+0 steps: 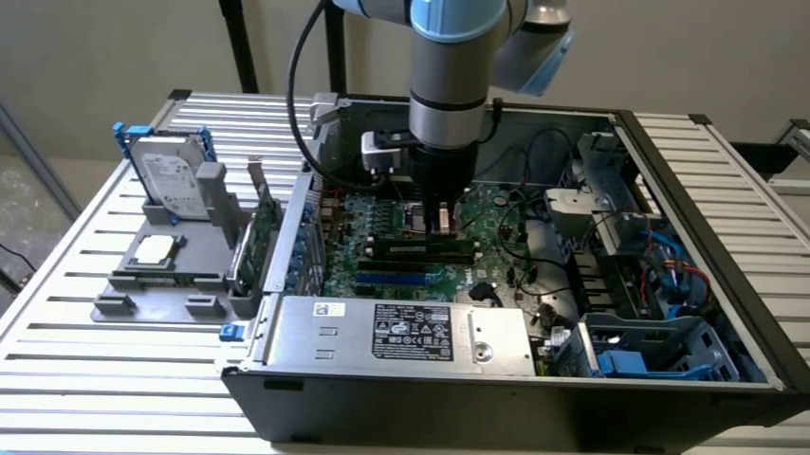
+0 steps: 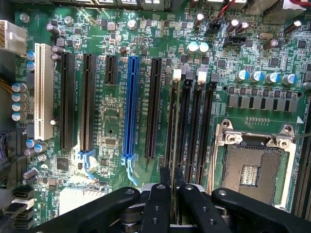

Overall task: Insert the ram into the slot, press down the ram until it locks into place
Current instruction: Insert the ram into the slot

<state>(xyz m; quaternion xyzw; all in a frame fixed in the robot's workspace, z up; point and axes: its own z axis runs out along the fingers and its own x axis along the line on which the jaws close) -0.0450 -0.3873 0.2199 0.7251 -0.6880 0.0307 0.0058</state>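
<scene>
1. My claw (image 1: 441,227) (image 2: 172,177) hung low inside the case, drawn narrow, its tips closed on the top edge of the ram (image 1: 412,248).
2. The slatted bench (image 1: 127,379) carried an open computer case (image 1: 506,403).
3. The motherboard (image 2: 112,145) lay flat on the case floor right under me.
4. On the bench beside the case, at the exterior view's left, a gray holder (image 1: 152,294) kept a hard drive (image 1: 171,175) standing upright.
5. The long blue slot (image 2: 130,107) and the empty processor socket (image 2: 252,167) flanked a group of parallel black memory sockets.
6. The ram stood on edge in the slot (image 2: 173,126), the socket of that group nearest the blue slot. I could not tell whether the end clips had caught.
</scene>
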